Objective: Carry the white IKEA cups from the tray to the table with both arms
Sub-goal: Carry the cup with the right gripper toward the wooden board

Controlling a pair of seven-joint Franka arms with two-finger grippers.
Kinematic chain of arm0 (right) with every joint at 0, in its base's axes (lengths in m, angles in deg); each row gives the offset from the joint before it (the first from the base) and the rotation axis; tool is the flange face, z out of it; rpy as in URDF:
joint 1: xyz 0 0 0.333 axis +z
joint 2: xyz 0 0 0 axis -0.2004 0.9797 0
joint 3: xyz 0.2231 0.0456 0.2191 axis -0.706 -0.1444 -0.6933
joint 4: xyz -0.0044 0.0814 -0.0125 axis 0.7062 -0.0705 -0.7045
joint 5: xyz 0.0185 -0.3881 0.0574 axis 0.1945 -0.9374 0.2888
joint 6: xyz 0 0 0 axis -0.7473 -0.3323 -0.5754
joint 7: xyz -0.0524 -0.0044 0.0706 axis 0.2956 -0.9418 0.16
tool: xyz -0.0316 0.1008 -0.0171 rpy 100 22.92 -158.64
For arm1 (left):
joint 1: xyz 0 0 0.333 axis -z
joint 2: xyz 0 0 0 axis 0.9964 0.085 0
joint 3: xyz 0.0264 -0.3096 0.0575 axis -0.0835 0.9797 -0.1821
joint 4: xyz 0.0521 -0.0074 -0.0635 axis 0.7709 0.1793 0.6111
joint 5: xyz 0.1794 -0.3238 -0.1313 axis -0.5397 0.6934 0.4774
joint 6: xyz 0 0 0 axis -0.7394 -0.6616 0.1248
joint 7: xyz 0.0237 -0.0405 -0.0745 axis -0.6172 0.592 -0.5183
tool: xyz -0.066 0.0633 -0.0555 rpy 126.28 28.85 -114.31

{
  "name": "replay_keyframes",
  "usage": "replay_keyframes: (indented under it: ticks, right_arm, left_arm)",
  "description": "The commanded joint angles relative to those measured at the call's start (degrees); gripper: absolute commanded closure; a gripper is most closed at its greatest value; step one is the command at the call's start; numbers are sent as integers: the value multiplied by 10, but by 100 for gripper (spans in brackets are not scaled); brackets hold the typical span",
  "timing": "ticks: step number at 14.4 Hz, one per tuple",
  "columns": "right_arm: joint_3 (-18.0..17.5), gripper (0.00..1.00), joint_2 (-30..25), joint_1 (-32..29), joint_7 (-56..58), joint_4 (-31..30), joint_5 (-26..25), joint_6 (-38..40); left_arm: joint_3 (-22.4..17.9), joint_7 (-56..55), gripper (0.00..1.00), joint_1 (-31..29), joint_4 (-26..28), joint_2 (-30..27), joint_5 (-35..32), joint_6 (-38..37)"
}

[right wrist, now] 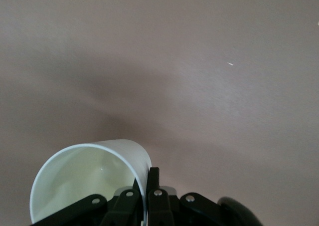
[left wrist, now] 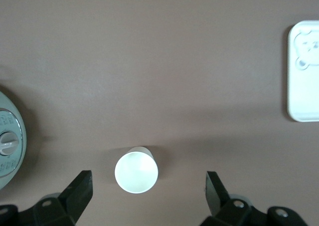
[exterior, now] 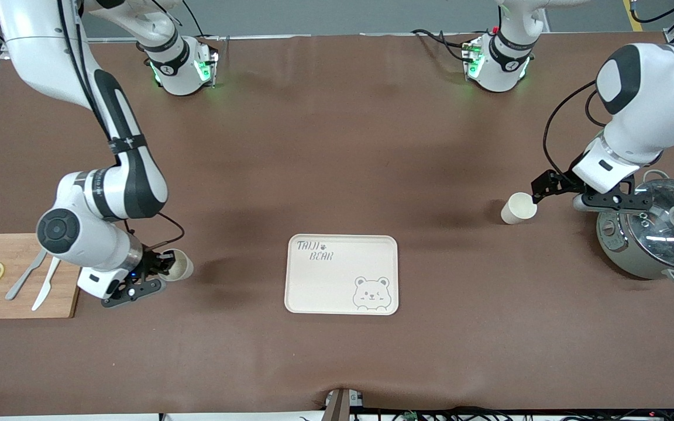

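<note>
One white cup (exterior: 518, 207) stands upright on the brown table, toward the left arm's end, next to the pot. My left gripper (exterior: 559, 196) is open high above it; in the left wrist view the cup (left wrist: 136, 169) sits between the spread fingers (left wrist: 79, 188), touching neither, around the gripper's midpoint (left wrist: 149, 186). My right gripper (exterior: 158, 272) is shut on the rim wall of the second white cup (exterior: 178, 264), holding it tilted well above the table beside the cutting board. The right wrist view shows the gripper (right wrist: 148, 178) pinching that cup's wall (right wrist: 84, 181).
A bear-printed tray (exterior: 341, 275) lies in the table's middle, nearer the front camera; its edge shows in the left wrist view (left wrist: 304, 86). A grey-green lidded pot (exterior: 653, 234) stands under the left arm. A wooden board (exterior: 18, 251) holds lemon slices and cutlery.
</note>
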Motion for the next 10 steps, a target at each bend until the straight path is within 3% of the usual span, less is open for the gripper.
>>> replay_keyframes:
  ticks: [1,3,10]
  right_arm:
    - [-10,100,-23,-33,62,-52,14,-38]
    - [-10,100,-21,-47,94,-61,14,-62]
    - [-10,100,-1,-79,194,-81,52,-123]
  left_arm:
    - [3,-13,0,1,-83,9,11,-89]
    - [0,-25,0,15,-140,21,10,-158]
    - [-1,-40,0,26,-256,22,6,-272]
